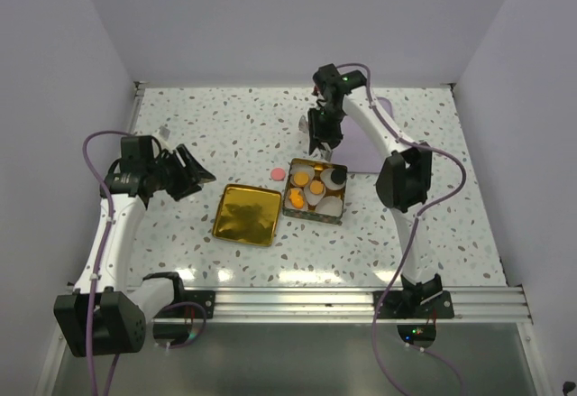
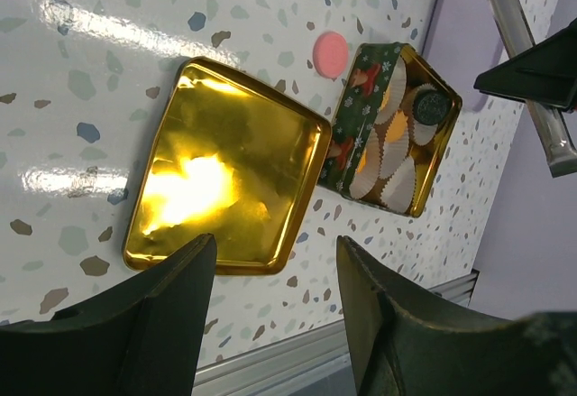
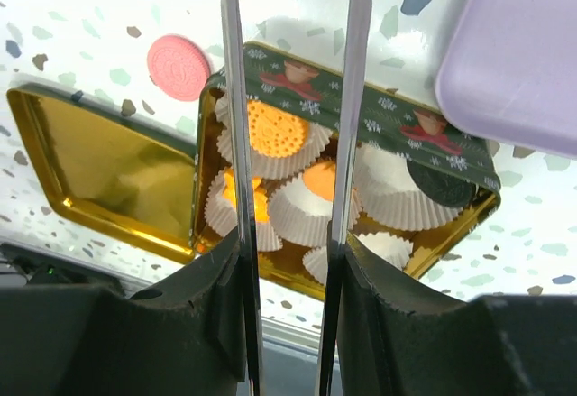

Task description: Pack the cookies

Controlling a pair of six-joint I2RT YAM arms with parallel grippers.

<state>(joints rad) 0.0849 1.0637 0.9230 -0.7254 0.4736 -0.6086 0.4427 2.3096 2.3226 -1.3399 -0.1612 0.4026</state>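
A green tin (image 1: pixel 315 211) holds white paper cups with orange cookies (image 3: pixel 275 130) and one black cookie (image 3: pixel 442 184). One pink cookie (image 1: pixel 279 174) lies on the table just left of the tin, also in the left wrist view (image 2: pixel 330 53). My right gripper (image 1: pixel 323 134) hangs beyond the tin. Its jaws (image 3: pixel 293 243) press on the two arms of metal tongs (image 3: pixel 233 98), whose tips run out of the wrist view. My left gripper (image 1: pixel 194 178) hovers left of the gold lid, open (image 2: pixel 275 247) with nothing in it.
The square gold lid (image 1: pixel 246 214) lies upside down left of the tin. A lilac tray (image 1: pixel 365 148) sits behind the tin under the right arm. Walls close in the table on three sides, and a metal rail (image 1: pixel 288 301) runs along the near edge.
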